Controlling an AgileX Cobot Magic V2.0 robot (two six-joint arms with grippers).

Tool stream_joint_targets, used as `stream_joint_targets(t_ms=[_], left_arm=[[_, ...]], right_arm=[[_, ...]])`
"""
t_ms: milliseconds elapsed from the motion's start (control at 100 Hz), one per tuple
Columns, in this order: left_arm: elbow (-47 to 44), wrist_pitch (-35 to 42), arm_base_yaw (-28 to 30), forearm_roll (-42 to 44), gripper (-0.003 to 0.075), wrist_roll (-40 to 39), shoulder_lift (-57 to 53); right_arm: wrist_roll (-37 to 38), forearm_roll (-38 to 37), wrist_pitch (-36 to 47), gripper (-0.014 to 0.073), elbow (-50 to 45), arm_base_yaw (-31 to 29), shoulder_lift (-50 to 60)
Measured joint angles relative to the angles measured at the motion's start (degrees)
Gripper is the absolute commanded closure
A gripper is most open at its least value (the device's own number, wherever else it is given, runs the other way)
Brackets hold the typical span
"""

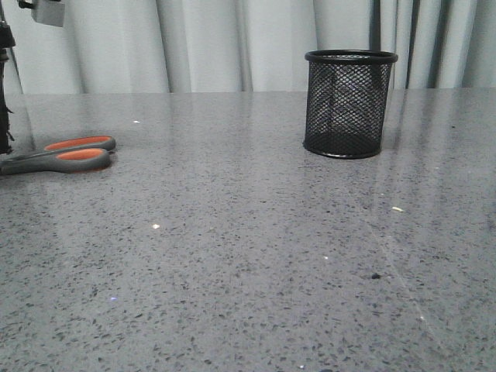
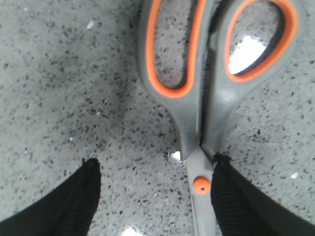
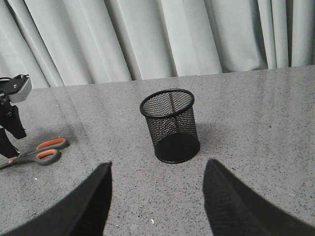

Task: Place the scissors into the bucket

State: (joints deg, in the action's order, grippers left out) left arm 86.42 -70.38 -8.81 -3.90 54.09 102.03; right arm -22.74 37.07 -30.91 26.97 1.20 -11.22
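Left gripper (image 2: pixel 153 189) open, straddling scissors (image 2: pixel 206 98)

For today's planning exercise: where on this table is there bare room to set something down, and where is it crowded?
Bare table fills the whole near side and the stretch between the scissors and the bucket. It is tight only at the far left, where the left gripper straddles the scissors.

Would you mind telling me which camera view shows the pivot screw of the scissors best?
The left wrist view: the scissors fill it, and the orange pivot screw shows between the left gripper fingers. The front and right wrist views show only the handles, far off at the table's left.
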Motion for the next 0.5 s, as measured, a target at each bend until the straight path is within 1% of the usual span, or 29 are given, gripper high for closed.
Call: stream_joint_targets(t_ms=[200,500], left_arm=[[0.0,0.0,0.0,-3.0,0.0281,2.4,1.6],[0.1,0.1,0.0,-3.0,0.0281,2.6,3.6]], right_arm=[[0.0,-0.1,0.0,0.022,0.0,0.0,0.0],[0.0,-0.2,0.0,0.022,0.0,0.0,0.0]])
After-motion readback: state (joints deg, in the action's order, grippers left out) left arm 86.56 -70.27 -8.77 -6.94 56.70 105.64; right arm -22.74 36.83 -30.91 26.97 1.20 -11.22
